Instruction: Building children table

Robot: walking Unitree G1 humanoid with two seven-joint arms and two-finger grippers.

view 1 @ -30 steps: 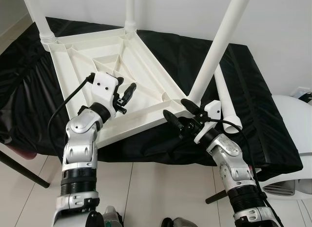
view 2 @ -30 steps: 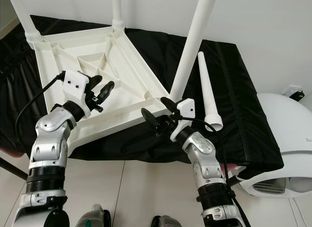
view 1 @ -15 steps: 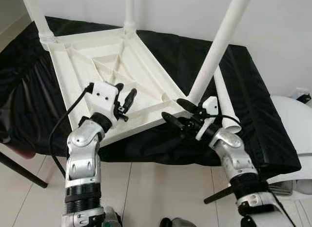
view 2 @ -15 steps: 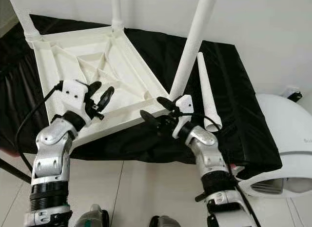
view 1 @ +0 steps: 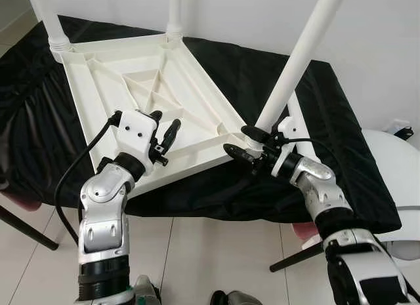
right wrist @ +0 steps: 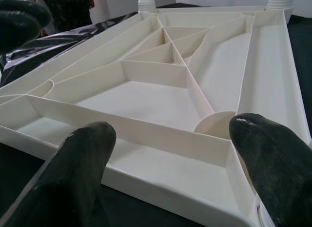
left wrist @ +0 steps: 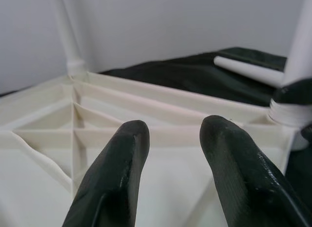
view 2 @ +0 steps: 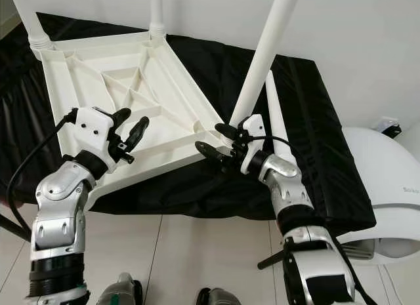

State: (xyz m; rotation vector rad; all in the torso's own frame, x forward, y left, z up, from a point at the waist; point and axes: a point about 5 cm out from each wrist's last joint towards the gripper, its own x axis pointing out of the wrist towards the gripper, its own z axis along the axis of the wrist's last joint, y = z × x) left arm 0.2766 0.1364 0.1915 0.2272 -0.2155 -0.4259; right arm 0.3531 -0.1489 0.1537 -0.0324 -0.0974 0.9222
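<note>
A white plastic table top (view 1: 141,88) is laid upside down on a surface covered with a black cloth (view 1: 341,154), so that its ribbed underside is turned upward. Three white legs are already fitted into its corners: one at the far left corner (view 1: 47,20), one at the far corner (view 1: 174,13), and one at the near right corner (view 1: 295,62), which is seen leaning to the right as it rises. A fourth loose leg (view 2: 279,131) is laid flat on the cloth, just beside the near right corner, behind the right arm.

The left gripper (view 1: 164,129) is held above the near left part of the table top. Its two black fingers (left wrist: 114,183) are kept apart with a moderate gap, and nothing is held between them. In the left wrist view the ribs of the underside are seen under the fingers.

The right gripper (view 1: 241,142) is placed at the near right corner of the table top, close to the base of the fitted leg. Its fingers (right wrist: 80,168) are spread wide and nothing is gripped; in the right wrist view the corner edge of the table top is seen between them.

A white rounded appliance (view 2: 387,174) is seen on the floor at the right, and the floor (view 1: 197,252) is covered with pale tiles.
</note>
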